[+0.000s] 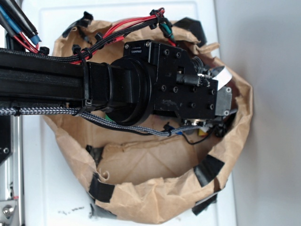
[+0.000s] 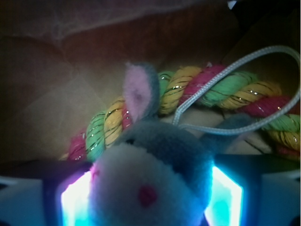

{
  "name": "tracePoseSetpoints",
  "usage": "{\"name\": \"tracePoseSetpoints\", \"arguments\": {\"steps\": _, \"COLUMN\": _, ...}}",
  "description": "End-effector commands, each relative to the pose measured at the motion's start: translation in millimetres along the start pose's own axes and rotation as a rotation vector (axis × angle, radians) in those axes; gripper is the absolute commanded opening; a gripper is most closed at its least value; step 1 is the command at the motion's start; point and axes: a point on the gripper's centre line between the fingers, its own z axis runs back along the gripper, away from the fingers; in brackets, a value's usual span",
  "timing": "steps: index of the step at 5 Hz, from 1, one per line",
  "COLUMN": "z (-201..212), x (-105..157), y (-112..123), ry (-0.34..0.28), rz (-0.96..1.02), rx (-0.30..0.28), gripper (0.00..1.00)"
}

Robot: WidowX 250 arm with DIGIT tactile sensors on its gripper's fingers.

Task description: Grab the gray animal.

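In the exterior view, the black arm [image 1: 94, 84] reached in from the left of the frame and hung over a crumpled brown paper bag [image 1: 155, 193] whose rolled rim was patched with strips of black tape [image 1: 209, 168]. The bag sat on a white bench [image 1: 263, 70]. Red and black cables [image 1: 136, 23] ran along the upper edge of the arm. The arm's wrist block filled the middle of the frame and hid the inside of the bag beneath it, so neither the pincer tips nor the gray animal could be seen from here.

In the wrist view, the gray animal [image 2: 155, 174] filled the lower centre of the frame, very near the lens, with its pale muzzle and pink nostrils facing the camera and one pink-lined ear [image 2: 140, 92] standing upright. The pincer [image 2: 150, 197] was closed on it: its two glowing, blue-lit fingers [image 2: 75, 202] pressed against the left and right sides of the plush head. A gray cord loop [image 2: 235, 80] rose from the animal toward the upper right. Behind it, a twisted rope [image 2: 211, 87] of red, yellow and green arched across the frame against the brown paper wall.
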Motion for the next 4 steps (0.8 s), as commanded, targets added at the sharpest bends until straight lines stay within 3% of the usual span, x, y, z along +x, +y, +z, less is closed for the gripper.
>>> {"name": "tracePoseSetpoints", "arguments": {"steps": 1, "z": 2, "x": -2, "y": 9, "ry": 0.048, "rz": -0.016, "rx": 0.005, "gripper": 0.0}}
{"name": "tracePoseSetpoints", "arguments": {"steps": 3, "z": 52, "x": -3, "y": 18, "ry": 0.133, "rz": -0.048, "rx": -0.084, "gripper": 0.0}}
{"name": "tracePoseSetpoints", "arguments": {"steps": 4, "z": 94, "x": -2, "y": 30, "ry": 0.133, "rz": -0.07, "rx": -0.138, "gripper": 0.0}}
